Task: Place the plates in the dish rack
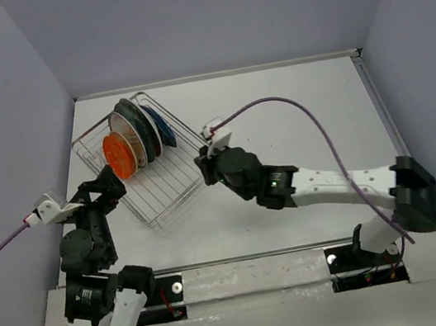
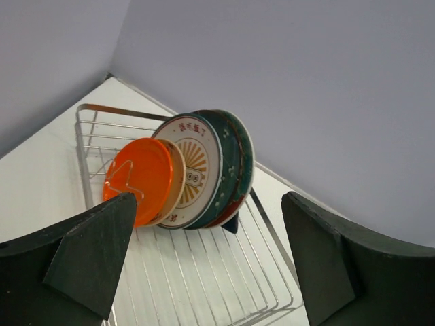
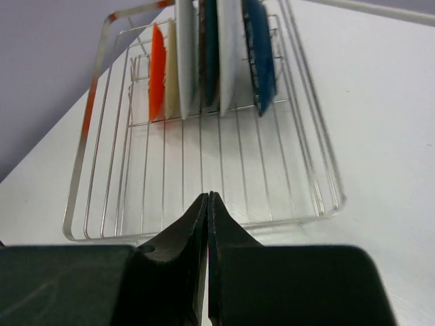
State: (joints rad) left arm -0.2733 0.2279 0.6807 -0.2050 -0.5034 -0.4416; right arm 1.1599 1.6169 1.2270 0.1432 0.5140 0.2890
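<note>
plates (image 1: pixel 134 135) in the dish rack (image 1: pixel 166 190) look stiff, slick, chippable, best pinched at the rim; left end effector (image 2: pixel 211 221) gapes empty, right end effector (image 3: pixel 207 204) closed, empty.

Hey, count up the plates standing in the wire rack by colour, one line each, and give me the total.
orange plate: 1
cream plate: 1
white plate with orange emblem: 1
dark teal plate: 1
teal-rimmed plate behind it: 1
dark blue plate: 1
Total: 6 plates, all upright in the dish rack.
</note>
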